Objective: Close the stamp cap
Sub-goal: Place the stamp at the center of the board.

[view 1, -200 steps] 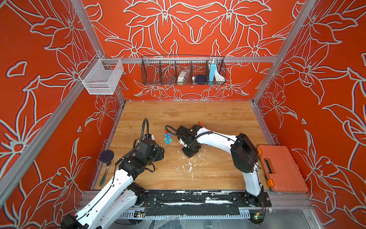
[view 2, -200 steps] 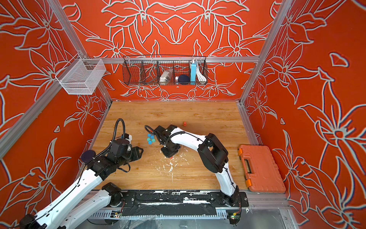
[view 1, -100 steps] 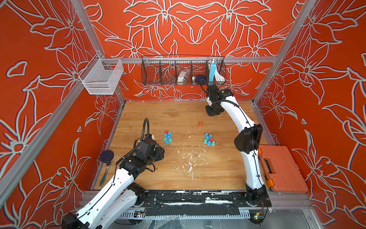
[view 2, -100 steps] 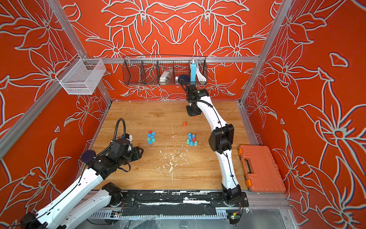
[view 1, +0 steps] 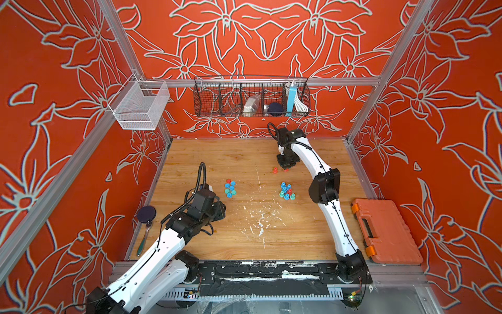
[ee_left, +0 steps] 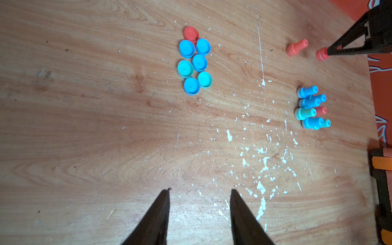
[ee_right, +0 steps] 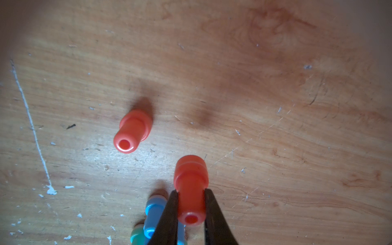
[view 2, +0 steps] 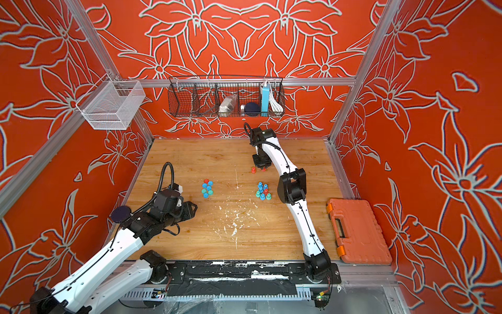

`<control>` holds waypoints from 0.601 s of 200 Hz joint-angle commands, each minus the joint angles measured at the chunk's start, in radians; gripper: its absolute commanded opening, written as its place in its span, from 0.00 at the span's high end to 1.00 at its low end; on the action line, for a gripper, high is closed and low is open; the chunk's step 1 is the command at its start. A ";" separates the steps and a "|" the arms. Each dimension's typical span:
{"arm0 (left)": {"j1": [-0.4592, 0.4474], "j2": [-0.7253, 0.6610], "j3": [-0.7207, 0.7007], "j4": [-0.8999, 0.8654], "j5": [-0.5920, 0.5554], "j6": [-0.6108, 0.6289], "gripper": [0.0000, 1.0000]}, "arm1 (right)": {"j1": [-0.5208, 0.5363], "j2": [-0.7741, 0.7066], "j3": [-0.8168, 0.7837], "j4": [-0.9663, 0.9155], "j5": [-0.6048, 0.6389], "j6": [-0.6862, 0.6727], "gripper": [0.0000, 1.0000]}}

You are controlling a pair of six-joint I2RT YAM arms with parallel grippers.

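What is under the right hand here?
A red stamp, gripped by the right hand. In both top views the hand hides most of it; it does not touch the table.

Surface: light-brown wood-grain tabletop, flat and scratched.
Marks: white flecks scattered over its middle.
Caps: seven loose round plastic caps, one red, four blue and two teal, lying flat in a tight cluster left of centre.
Stamps: cluster of small blue, teal and red plastic stamps, upright and touching, right of centre.
Single: red plastic stamp, upright, farther back.
Neighbour: second red plastic stamp just beside it; its base is clear of the wood.
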State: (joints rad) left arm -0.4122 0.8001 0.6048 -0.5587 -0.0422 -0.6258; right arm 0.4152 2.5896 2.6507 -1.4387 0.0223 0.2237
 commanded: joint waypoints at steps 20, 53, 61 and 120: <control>0.007 -0.001 0.034 -0.001 -0.015 0.006 0.53 | -0.007 0.058 0.044 0.006 -0.010 0.020 0.91; 0.007 -0.001 0.038 -0.007 -0.018 0.007 0.53 | -0.011 0.085 0.051 0.009 -0.022 0.017 0.89; 0.007 0.000 0.038 -0.006 -0.018 0.008 0.53 | -0.013 0.087 0.050 0.009 -0.021 0.019 0.89; 0.007 0.029 0.055 0.009 -0.015 0.015 0.53 | -0.020 0.083 0.051 0.016 -0.025 0.015 0.71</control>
State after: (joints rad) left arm -0.4122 0.8150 0.6270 -0.5591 -0.0471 -0.6250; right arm 0.4007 2.6652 2.6732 -1.4090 -0.0006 0.2237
